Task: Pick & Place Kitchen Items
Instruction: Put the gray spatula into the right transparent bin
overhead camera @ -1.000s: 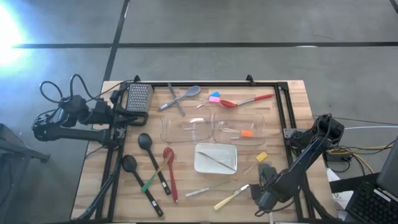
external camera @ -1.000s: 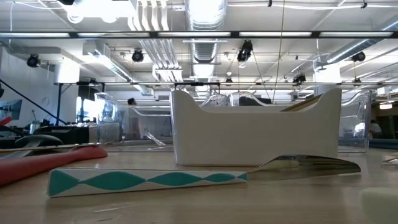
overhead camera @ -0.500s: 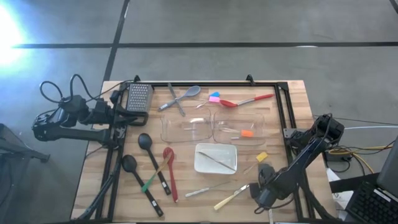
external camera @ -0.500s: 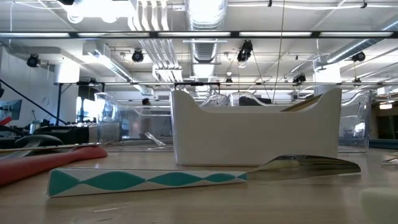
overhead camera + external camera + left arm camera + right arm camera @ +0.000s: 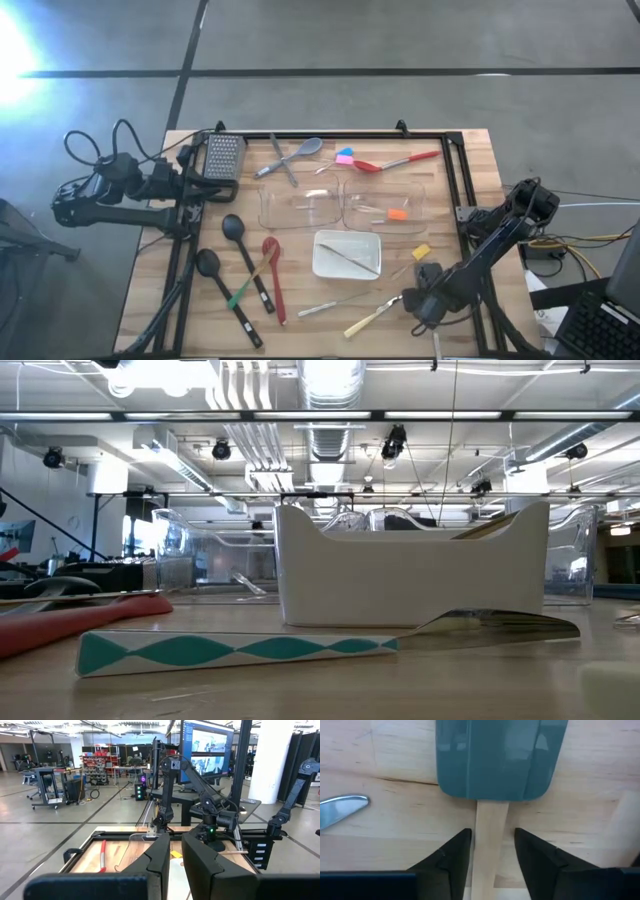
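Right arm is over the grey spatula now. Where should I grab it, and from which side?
Take the grey spatula by its wooden handle, just below the blade, coming straight down from above. It lies flat on the table, the narrow handle already sits between the right gripper fingers, and the wide blade would not fit.

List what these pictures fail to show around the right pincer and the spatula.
- Spatula: right wrist view cuts off the blade's top; its handle runs between the pincer fingers, contact unclear.
- High view: the arm hides the spatula's middle.
- Low view: the spatula is out of view.
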Robot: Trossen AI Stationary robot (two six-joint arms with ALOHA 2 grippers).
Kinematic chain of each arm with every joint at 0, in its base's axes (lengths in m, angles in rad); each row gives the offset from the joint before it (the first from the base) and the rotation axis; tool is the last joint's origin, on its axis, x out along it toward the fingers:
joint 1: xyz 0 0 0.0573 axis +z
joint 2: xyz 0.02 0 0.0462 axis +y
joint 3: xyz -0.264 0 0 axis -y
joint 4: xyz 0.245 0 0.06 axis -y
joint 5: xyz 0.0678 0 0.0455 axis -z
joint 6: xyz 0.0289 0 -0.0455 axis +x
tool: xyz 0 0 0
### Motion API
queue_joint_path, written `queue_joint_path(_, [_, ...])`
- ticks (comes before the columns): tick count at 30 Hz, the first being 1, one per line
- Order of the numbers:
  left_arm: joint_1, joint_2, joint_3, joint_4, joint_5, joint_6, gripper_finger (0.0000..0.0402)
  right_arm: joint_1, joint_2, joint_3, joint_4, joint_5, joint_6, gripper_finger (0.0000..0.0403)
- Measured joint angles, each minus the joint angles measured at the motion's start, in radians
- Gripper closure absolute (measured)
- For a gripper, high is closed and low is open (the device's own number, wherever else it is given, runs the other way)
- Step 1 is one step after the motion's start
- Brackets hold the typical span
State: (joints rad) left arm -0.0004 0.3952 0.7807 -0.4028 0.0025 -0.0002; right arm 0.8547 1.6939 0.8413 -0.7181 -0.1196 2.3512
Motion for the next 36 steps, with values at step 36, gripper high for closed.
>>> queue_joint_path(36, [0.000,0.000,0.000,0.000,0.000,0.000,0.0344,0.027,0.013,0.388,-0.415,0.016,-0.002,0.0360])
